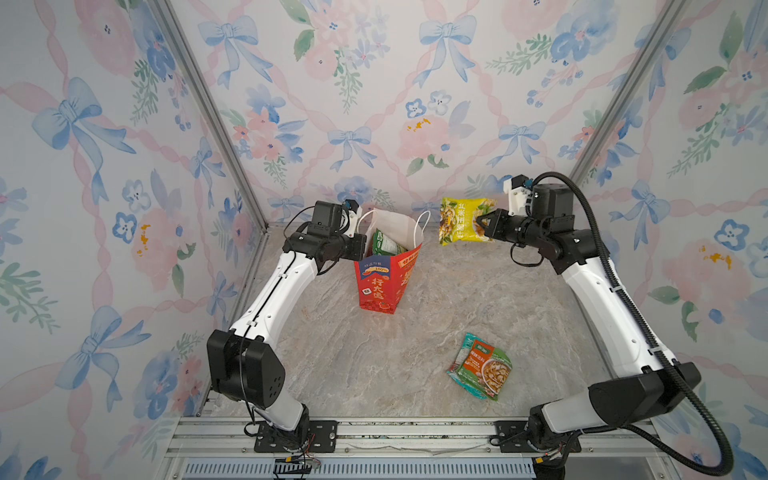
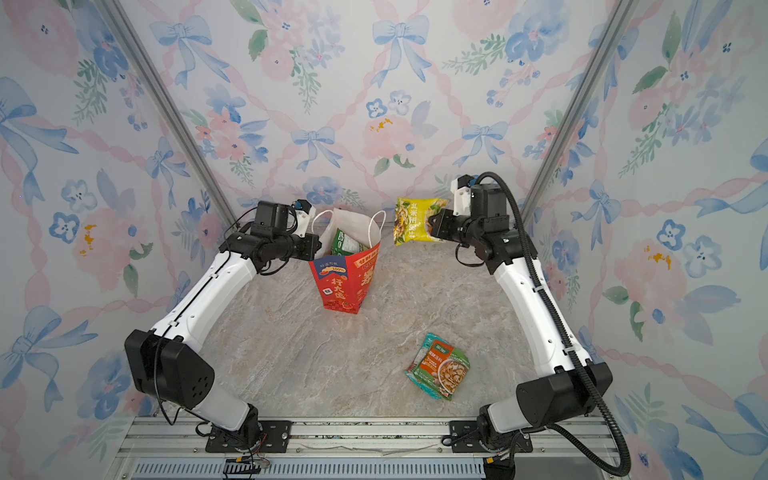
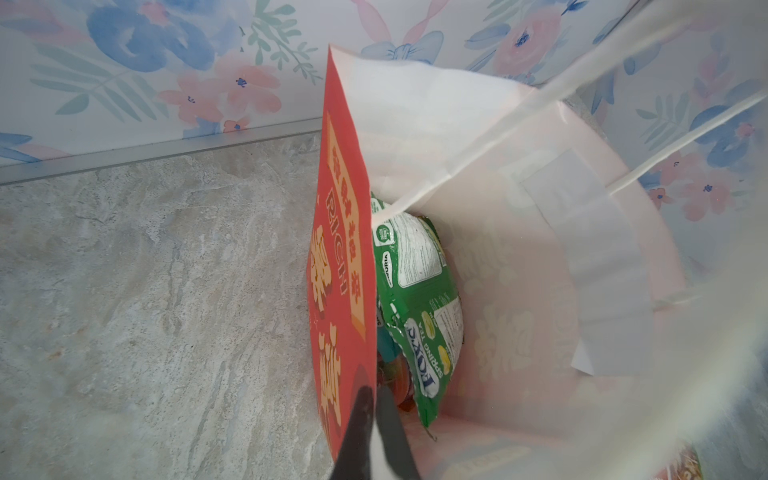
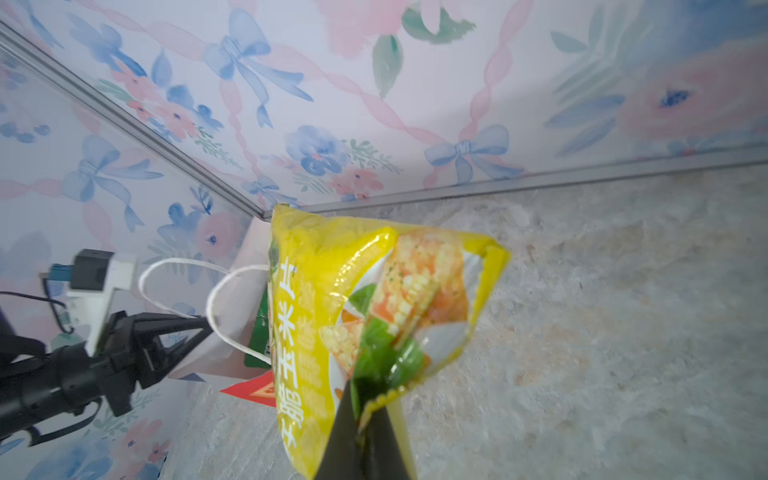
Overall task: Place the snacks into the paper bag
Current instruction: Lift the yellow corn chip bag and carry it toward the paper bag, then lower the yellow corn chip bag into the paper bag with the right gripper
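Note:
The red paper bag (image 1: 384, 286) (image 2: 345, 286) stands open at the back of the table, its white inside and cord handles showing. My left gripper (image 1: 360, 246) (image 2: 314, 246) (image 3: 374, 401) is shut on the bag's red side wall (image 3: 340, 270), one finger outside and one inside. A green FOX'S snack (image 3: 415, 299) (image 1: 384, 243) (image 2: 345, 243) stands in the bag over other packets. To the bag's right, my right gripper (image 1: 480, 226) (image 2: 432, 227) (image 4: 363, 399) is shut on one edge of a yellow snack (image 1: 461, 220) (image 2: 415, 220) (image 4: 328, 299), held in the air. A green-and-orange snack (image 1: 482, 368) (image 2: 440, 368) lies on the table at front right.
Flowered walls close in the marble table (image 1: 353, 353) at the back and both sides, with metal corner posts (image 1: 208, 112). A metal rail (image 1: 415, 436) with both arm bases runs along the front edge. The left arm (image 4: 83, 365) shows beside the bag in the right wrist view.

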Tool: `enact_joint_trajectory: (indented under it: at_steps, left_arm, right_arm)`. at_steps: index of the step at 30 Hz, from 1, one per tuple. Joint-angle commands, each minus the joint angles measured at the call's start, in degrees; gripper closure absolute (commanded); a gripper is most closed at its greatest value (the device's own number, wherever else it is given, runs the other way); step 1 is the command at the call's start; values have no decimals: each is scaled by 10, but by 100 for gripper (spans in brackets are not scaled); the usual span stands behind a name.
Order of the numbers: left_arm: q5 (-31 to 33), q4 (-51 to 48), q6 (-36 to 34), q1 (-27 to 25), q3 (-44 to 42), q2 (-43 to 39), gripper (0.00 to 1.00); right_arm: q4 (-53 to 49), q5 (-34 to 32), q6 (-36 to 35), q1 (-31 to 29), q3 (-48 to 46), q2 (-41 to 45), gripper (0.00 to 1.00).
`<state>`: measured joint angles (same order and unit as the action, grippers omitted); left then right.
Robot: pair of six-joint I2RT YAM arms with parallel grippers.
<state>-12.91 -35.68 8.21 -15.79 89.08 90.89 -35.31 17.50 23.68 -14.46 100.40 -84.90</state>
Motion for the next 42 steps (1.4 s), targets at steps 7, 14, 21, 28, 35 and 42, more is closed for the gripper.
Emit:
enact_joint_trajectory:
  at_steps: [7, 14, 21, 28, 35, 42]
  left_arm:
    - [-11, -14, 0, -6, -10, 0, 100]
    - [-12, -14, 0, -6, -9, -1, 100]
    - [-10, -14, 0, -6, -9, -1, 100]
    - [-10, -14, 0, -6, -9, 1, 100]
    - [-8, -14, -1, -6, -9, 1, 100]
    - [-8, -14, -1, -6, -10, 0, 100]
  right_arm:
    - [-95, -6, -44, -57, 232, -95, 98]
    - [-207, -32, -89, -106, 487, -261, 98]
    - [-225, -40, -98, -133, 584, -356, 98]
    - [-229, -88, -155, -186, 568, -386, 99]
    - [-250, -152, -199, -228, 568, -411, 99]
    - [-269, -196, -196, -232, 555, -411, 100]
